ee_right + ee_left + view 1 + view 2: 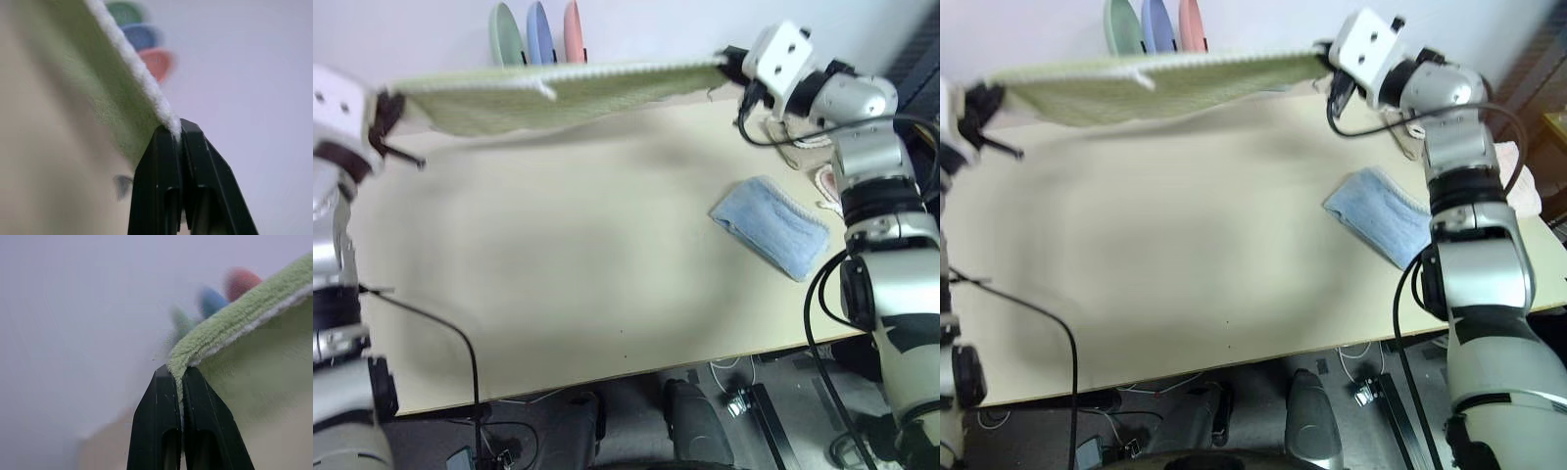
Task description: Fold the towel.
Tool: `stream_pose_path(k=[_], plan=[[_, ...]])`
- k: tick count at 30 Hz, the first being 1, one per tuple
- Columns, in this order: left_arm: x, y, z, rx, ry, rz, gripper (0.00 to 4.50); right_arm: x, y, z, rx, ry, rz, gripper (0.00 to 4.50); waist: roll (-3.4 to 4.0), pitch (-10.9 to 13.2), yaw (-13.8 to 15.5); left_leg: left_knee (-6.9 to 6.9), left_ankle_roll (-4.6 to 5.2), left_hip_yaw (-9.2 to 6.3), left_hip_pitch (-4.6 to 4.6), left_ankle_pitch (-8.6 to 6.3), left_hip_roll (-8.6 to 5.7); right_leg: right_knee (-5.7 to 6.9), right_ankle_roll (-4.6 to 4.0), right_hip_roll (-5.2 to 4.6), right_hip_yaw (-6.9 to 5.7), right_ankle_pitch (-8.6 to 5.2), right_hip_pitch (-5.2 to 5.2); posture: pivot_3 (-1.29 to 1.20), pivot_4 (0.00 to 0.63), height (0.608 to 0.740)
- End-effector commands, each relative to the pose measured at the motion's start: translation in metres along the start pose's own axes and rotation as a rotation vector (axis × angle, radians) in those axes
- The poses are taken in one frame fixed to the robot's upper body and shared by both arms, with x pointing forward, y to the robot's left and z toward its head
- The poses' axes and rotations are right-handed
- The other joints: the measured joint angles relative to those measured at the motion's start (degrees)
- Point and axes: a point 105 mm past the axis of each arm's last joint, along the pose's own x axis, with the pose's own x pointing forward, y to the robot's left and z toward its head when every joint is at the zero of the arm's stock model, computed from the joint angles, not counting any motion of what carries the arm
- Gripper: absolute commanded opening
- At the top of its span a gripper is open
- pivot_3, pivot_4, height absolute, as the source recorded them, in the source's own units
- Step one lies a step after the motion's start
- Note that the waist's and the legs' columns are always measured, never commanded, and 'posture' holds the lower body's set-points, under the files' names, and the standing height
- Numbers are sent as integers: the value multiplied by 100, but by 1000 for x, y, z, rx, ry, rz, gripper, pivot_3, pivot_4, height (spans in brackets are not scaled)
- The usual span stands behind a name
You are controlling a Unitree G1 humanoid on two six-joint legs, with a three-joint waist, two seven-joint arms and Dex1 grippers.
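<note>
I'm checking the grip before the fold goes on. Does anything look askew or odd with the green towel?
Nothing stands out. The green towel hangs stretched fairly evenly above the table, the left pincer and right pincer each shut on an end. The folded blue towel lies apart.

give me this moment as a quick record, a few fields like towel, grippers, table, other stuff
towel: light green towel stretched between both grippers, lifted above the table
left gripper: fingers shut on one towel corner
right gripper: fingers shut on the other corner
table: beige top
other cloths: folded light blue towel on the table's right side
background: green, blue and pink plates standing at the wall
</note>
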Motion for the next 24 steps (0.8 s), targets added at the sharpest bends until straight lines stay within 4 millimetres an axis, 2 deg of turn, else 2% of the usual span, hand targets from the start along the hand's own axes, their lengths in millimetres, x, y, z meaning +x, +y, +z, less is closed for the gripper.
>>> stream_pose_path(k=[1, 3, 5, 10, 13, 16, 18, 24], plan=[[-36, -12, 1, -4, 24, -106, 0, -18, 29, 14, 22, -58, 159, 40, 0, 0, 3, 6, 0, -2, -9, 0, 8, 9, 0, 1, 0, 0, -9, 0, 150, 737], [-63, -35, -20, -39, 126, -210, 0, -36, 61, 9, 95, -31, 292, 40, 0, 0, 39, 7, 1, 0, -12, -1, 10, 9, 0, -4, 2, 0, -18, 0, 150, 737], [-94, -53, -34, -74, 223, -305, 0, -58, 85, 7, 167, 8, 398, 40, 2, 1, 105, 8, 12, 3, -10, -7, 11, 10, -1, -4, 6, 0, -20, 0, 150, 737], [-144, -71, -47, -163, 389, -416, 0, -99, 118, 9, 305, 96, 581, 40, 3, 2, 299, 18, 28, 5, 2, -17, 17, 15, -9, -2, 6, 1, -5, 0, 150, 737], [-164, -74, -46, -217, 451, -463, 0, -115, 126, 10, 366, 140, 643, 40, 0, -1, 406, 26, 28, 15, 32, -19, 35, -5, -32, 6, 1, -12, 41, 0, 150, 737], [-165, -68, -47, -226, 463, -448, 0, -114, 123, 11, 371, 137, 630, 40, 0, -2, 454, 40, 29, 24, 27, -19, 45, -11, -37, 12, -3, -9, 47, 0, 150, 737], [-160, -67, -50, -219, 461, -440, 0, -106, 120, 9, 367, 131, 594, 40, 0, -2, 446, 44, 30, 25, 24, -20, 49, -12, -39, 17, -3, -6, 46, 0, 150, 737], [-106, -60, -63, -165, 381, -362, 0, -65, 111, -27, 289, 186, 457, 40, -3, -3, 422, 48, 26, 33, 23, -20, 72, -22, -42, 48, -2, 20, 43, 0, 150, 737]])
